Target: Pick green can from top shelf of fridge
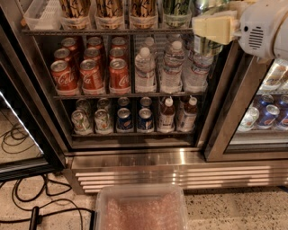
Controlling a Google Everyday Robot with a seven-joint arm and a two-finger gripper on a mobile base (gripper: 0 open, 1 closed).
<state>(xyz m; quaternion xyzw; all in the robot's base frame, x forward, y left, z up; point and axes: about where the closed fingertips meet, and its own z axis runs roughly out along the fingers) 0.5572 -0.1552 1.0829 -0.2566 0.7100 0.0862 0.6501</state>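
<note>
Right, the green can stands upright in a clear tray at the front of the top shelf of the fridge; only its lower part shows, cut off by the upper edge of the view. Just right of the green can hangs the pincer, pale yellow, level with the can's base and the shelf rail, on the end of a white arm that reaches in from further right. The pincer is clenched, but I cannot tell if it touches the green can; it holds nothing that I can see.

Left of the green can, three tan-and-black cans stand in a row in their own trays, and beyond them, furthest left of the green can, sits a clear tray.

One rack below the green can, water bottles stand upright, with red cola cans down and to the left. Two racks below the green can there are mixed cans and small bottles.

Well to the right of the green can and lower, a second cooler shows blue cans behind glass. Far below the green can, on the speckled floor, sits a plastic bin, and cables trail to the lower left.
</note>
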